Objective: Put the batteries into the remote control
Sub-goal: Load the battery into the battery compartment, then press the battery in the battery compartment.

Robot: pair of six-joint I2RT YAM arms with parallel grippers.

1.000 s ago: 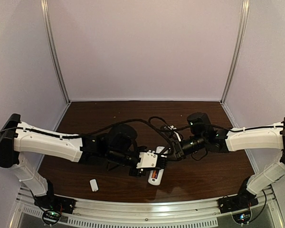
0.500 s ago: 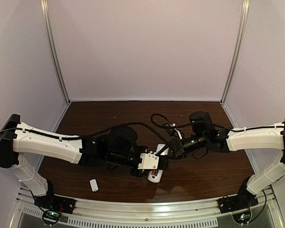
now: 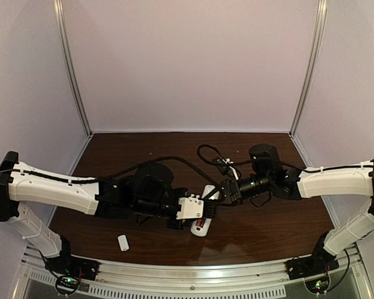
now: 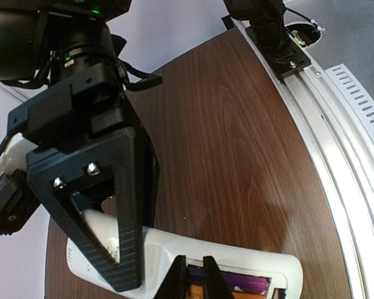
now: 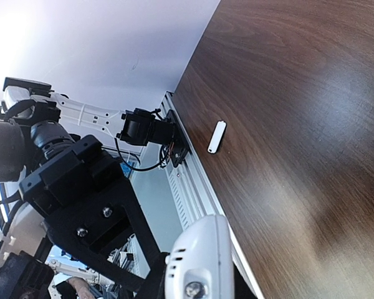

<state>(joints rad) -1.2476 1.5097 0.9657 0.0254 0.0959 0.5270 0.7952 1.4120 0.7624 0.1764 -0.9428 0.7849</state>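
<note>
two narrow tips of the left pincer [image 4: 194,281] sit almost together on the batteries [image 4: 237,285], which lie in the opened remote [image 4: 243,263] held up above the middle of the table [image 4: 237,156], toward the near edge. the right pincer [image 3: 217,194] clamps the remote's far end. best to press straight down, gently, letting that clamp steady it till both seat flat.

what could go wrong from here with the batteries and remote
1. The right claw seems to grip only one end of the remote control; a push from the left claw further along it could tip or slide it.
2. The orange battery and purple battery sit uncovered right under the left claw's tips; off-centre pressure may pop one out.
3. The claws are very close and may collide.
</note>
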